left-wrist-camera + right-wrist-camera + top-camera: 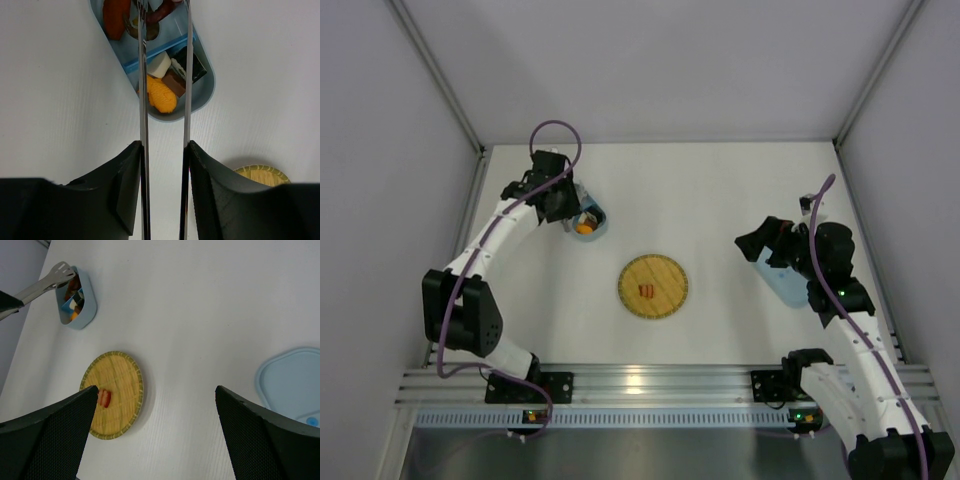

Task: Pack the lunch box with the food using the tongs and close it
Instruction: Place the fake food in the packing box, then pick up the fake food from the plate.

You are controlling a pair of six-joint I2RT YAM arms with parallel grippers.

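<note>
The left hand (164, 165) holds the tongs (143, 75) over the box (205, 95). The right hand (155, 388) is wide open by the lid (290, 385). Red food (104, 398) lies on the plate (120, 375).

White table (720, 200), pale grey walls (660, 60) on three sides, aluminium rail (650, 381) along near edge
</note>
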